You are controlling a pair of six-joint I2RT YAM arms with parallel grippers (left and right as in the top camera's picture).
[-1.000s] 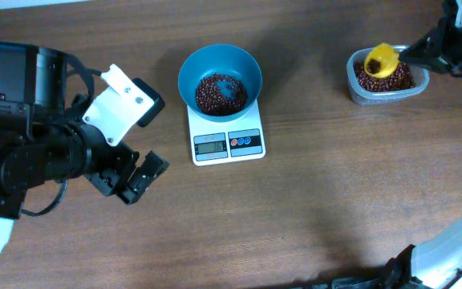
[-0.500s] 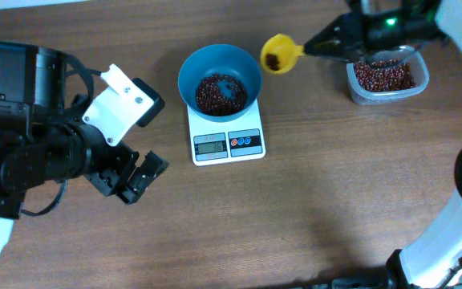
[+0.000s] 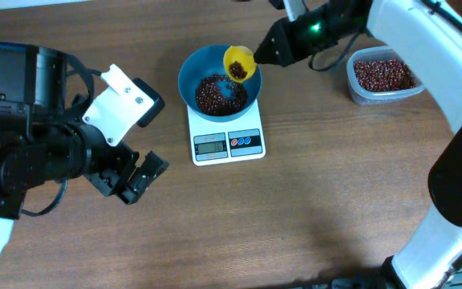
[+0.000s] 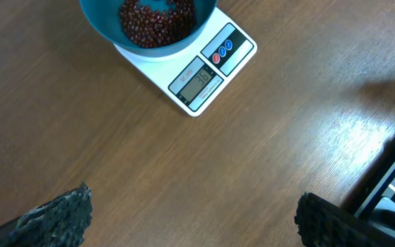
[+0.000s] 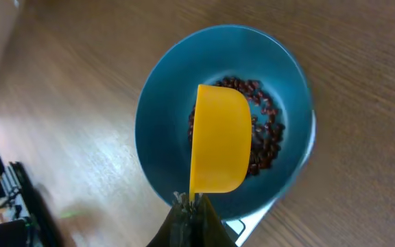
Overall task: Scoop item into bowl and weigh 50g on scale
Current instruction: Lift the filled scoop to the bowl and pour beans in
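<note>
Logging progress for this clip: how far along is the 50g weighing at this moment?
Done: the bowl sits on the scale, already holding beans. In hand: the right hand grips the yellow scoop, loaded, over the bowl. Remaining: tip it in, check the display, which seems to read 36, and top up from the tub. Meanwhile the left hand idles open.

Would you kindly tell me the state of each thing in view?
bowl: on the scale, partly filled with beans.
scale: switched on, display showing digits.
scoop: loaded with beans, over the bowl.
tub: open, partly full of beans.
left end effector: open, empty.
right end effector: shut on the scoop.
</note>
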